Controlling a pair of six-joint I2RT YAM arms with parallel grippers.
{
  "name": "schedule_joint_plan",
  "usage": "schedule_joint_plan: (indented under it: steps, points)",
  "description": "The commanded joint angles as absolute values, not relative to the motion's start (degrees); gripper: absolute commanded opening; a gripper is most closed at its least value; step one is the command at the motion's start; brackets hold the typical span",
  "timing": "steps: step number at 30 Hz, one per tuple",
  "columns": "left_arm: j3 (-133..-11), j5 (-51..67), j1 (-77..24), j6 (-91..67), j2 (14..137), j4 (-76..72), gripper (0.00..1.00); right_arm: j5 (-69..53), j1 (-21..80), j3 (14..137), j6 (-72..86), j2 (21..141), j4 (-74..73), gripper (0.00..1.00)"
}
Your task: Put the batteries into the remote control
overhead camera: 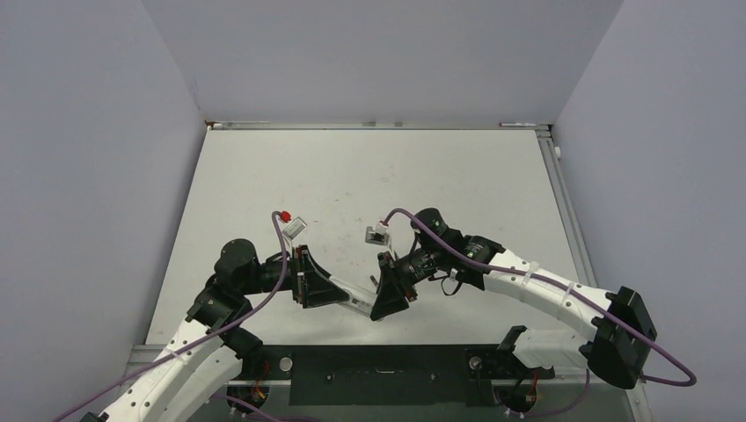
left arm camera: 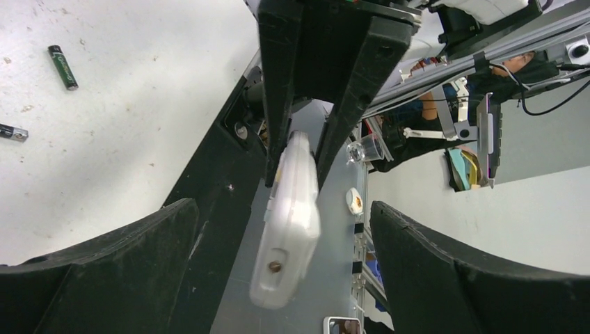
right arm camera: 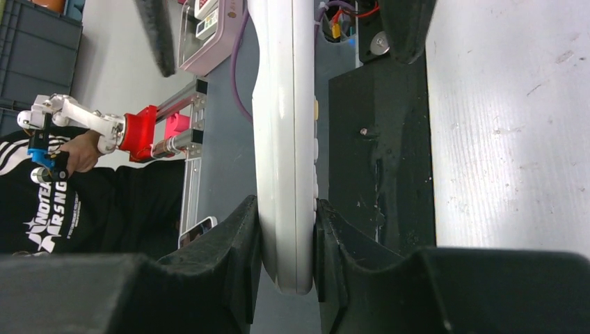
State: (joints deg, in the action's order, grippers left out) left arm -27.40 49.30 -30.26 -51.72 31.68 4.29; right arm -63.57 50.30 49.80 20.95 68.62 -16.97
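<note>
Holding stage only: R gripper [right arm camera: 286, 223] clamped on remote [right arm camera: 282, 104] in mid-air, L gripper [left arm camera: 284, 209] fingers apart astride its other end, 2 batteries [left arm camera: 62, 67] loose on table [left arm camera: 139, 104], none loaded yet.

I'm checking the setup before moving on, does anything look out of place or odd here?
Nothing looks damaged or spilled. The remote control is held off the table, clamped in the right tool; the left tool is open at its far end. Two batteries lie loose on the table, not yet loaded.
</note>
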Motion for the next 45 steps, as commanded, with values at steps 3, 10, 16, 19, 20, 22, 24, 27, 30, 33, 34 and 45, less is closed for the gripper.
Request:
schedule_joint_plan:
  steps: [3, 10, 16, 19, 20, 22, 24, 27, 30, 33, 34, 45]
  points:
    - [-29.72, 53.08, -29.97, -49.65, 30.72, 4.31, 0.84, -66.97, 50.83, 51.38, 20.31, 70.89, -14.11, 0.09]
    - [-30.41, 53.55, -29.97, -48.31, 29.57, 6.1, 0.71, -66.8, 51.24, 51.49, 20.08, 71.12, -14.61, 0.09]
    - [-30.12, 54.12, -29.97, -47.72, 29.68, 6.59, 0.58, -67.05, 51.33, 52.33, 20.54, 71.27, -14.97, 0.09]
    - [-29.82, 54.24, -29.97, -47.81, 29.71, 6.46, 0.55, -67.13, 51.41, 52.63, 20.61, 71.3, -15.03, 0.09]
    - [-29.73, 54.25, -29.97, -47.82, 29.63, 6.36, 0.54, -67.2, 51.46, 52.69, 20.65, 71.33, -14.98, 0.09]
    - [-29.54, 54.43, -29.97, -47.9, 29.53, 6.15, 0.52, -67.27, 51.55, 52.78, 20.7, 71.51, -15.0, 0.09]
    - [-29.32, 54.49, -29.97, -47.85, 29.53, 6.12, 0.5, -67.29, 51.64, 52.97, 20.81, 71.63, -14.98, 0.09]
    - [-28.95, 54.61, -29.97, -47.61, 29.53, 6.22, 0.47, -67.24, 51.85, 53.29, 20.87, 71.88, -14.96, 0.09]
    - [-28.74, 54.66, -30.03, -47.46, 29.66, 6.24, 0.45, -67.24, 51.94, 53.6, 20.82, 72.13, -15.05, 0.09]
    - [-28.72, 54.78, -30.03, -47.32, 29.83, 6.23, 0.4, -67.41, 51.98, 54.02, 20.61, 72.71, -15.38, 0.09]
    - [-28.74, 54.78, -30.05, -47.21, 29.88, 6.24, 0.38, -67.41, 52.06, 54.19, 20.65, 72.77, -15.42, 0.09]
    - [-28.87, 54.54, -30.06, -46.67, 29.87, 6.59, 0.0, -66.38, 52.39, 54.45, 19.33, 73.03, -17.04, 0.11]
